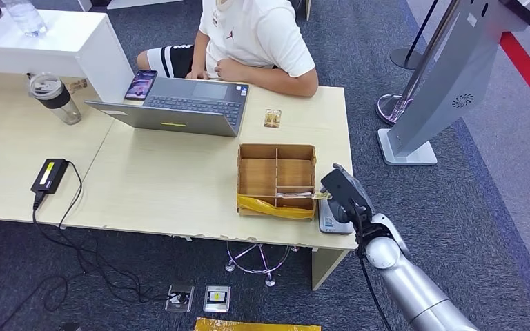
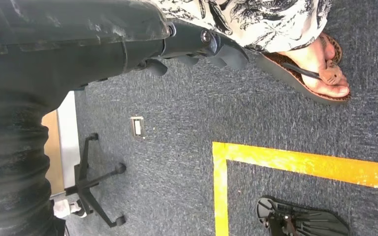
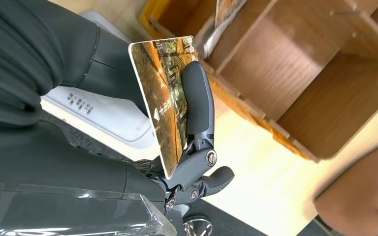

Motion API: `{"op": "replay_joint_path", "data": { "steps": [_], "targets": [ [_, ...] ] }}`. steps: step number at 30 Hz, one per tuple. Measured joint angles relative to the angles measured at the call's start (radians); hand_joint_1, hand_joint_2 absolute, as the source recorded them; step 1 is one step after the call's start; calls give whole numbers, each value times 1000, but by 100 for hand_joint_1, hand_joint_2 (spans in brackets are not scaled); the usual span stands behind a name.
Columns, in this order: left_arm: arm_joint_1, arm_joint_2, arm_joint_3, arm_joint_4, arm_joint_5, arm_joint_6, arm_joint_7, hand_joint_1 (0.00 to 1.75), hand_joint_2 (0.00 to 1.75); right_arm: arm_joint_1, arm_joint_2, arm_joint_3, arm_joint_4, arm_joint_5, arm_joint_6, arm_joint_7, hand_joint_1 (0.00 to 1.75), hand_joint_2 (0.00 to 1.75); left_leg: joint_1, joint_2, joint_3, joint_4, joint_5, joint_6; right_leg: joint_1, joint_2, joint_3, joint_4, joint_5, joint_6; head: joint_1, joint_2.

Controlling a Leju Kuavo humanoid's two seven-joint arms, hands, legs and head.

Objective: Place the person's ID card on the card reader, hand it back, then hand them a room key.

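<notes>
Item: right hand [image 3: 187,123], centre of the right wrist frame, pinching a room key card [image 3: 160,98]; best kept pinched firmly and level until offered to the seated person [image 1: 255,41]; left hand [image 2: 197,46], fingers curled on nothing.

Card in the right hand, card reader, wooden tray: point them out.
card [image 3: 165,105]: right wrist view, middle of its printed face, pinched in the right hand [image 3: 128,162].
card reader [image 1: 329,224]: head view, bare white corner below the hand.
wooden tray [image 1: 276,147]: head view, far rim.
</notes>
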Motion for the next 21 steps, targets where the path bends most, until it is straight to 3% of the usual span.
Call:
{"op": "replay_joint_path", "data": {
  "steps": [14, 21],
  "targets": [
    [1, -3, 0, 0, 30, 10, 14, 0, 175, -15, -8, -109, 71, -141, -50, -38, 175, 175, 0, 0, 1, 0, 0, 0, 0, 0, 0, 0, 1, 0, 0, 0],
    [1, -5, 0, 0, 30, -8, 17, 0, 175, -11, -40, -146, 91, -164, 12, -17, 175, 175, 0, 0, 1, 0, 0, 0, 0, 0, 0, 0, 1, 0, 0, 0]
  ]
}}
